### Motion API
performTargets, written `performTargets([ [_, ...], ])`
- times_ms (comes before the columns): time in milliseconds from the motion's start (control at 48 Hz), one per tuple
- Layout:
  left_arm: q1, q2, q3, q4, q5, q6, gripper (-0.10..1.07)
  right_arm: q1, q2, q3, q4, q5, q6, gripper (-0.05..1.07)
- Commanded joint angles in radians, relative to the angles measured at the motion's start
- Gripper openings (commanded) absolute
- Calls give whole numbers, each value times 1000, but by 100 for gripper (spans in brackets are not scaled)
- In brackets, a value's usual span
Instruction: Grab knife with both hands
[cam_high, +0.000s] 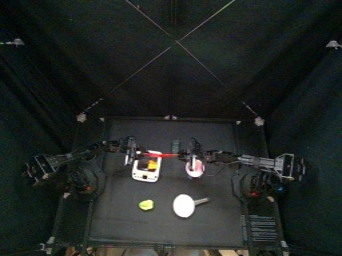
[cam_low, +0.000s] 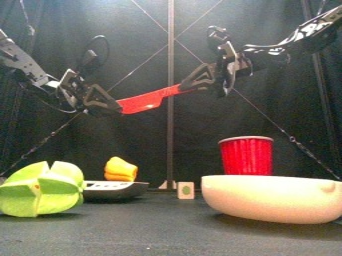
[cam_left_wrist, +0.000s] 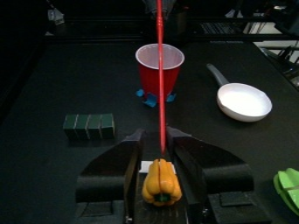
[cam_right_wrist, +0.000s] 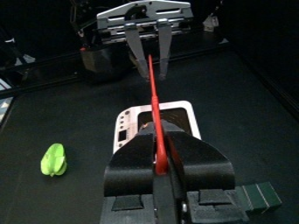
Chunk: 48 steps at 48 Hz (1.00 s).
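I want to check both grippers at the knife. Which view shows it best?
The front view: the knife hangs in the air, its full length spanning left gripper and right gripper. Each wrist view shows it end-on from one gripper. The top view shows it tiny.

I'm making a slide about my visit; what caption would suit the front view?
One of two robot arms holds a red knife in mid-air between them, above a red cup and white pan.
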<state>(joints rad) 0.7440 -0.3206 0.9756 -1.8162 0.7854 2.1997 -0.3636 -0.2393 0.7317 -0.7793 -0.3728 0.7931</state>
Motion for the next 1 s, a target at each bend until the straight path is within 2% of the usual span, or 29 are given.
performTargets([
  [0, 2, 0, -23, -5, 8, 2, 63, 2, -11, -21, 2, -9, 0, 22],
  [438, 3, -14, -2, -6, 17, 2, 29, 2, 26, -9, 5, -6, 2, 22],
  [688, 5, -34, 32, -6, 26, 3, 28, 15, 81, -17, 3, -5, 2, 22],
  [979, 5, -52, 34, 17, 26, 3, 28, 20, 87, -21, 8, 3, 6, 22],
])
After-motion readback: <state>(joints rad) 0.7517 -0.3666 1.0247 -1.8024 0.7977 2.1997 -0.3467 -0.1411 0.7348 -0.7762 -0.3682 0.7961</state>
